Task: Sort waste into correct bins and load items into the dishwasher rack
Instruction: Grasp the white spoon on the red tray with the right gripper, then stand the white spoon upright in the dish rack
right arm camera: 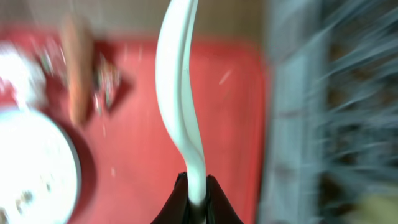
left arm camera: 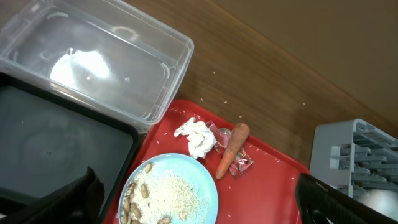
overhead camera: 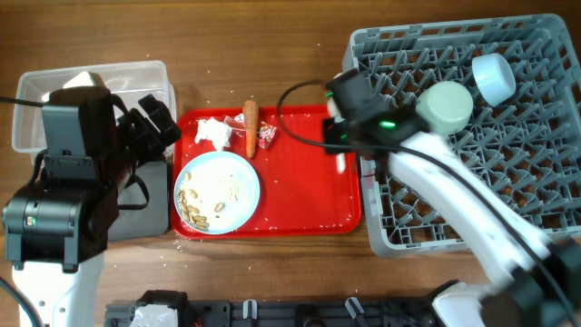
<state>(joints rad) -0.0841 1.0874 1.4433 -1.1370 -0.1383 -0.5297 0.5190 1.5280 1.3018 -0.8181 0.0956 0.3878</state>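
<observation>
My right gripper [overhead camera: 340,136] [right arm camera: 198,193] is shut on the handle of the white spoon [right arm camera: 180,93] and holds it over the right edge of the flat red tray [overhead camera: 309,191], beside the grey dishwasher rack [overhead camera: 536,163]. The pale blue plate [overhead camera: 238,207] [left arm camera: 199,171] lies on the red tray with crumbly scraps [overhead camera: 213,191] on it. The white tissue [overhead camera: 212,133], carrot [overhead camera: 251,127] and red-and-white wrapper [overhead camera: 267,134] lie behind the plate. My left gripper [left arm camera: 205,205] is open and empty, above the black tray [overhead camera: 150,195]. Two pale bowls [overhead camera: 448,104] [overhead camera: 495,77] sit in the rack. The yellow cup is in the rack too.
The clear tub [overhead camera: 145,65] [left arm camera: 155,74] stands at the back left, behind the black tray [left arm camera: 50,137]. The rack's corner also shows in the left wrist view [left arm camera: 348,149]. Crumbs are scattered on the wooden table round the red tray [left arm camera: 267,186].
</observation>
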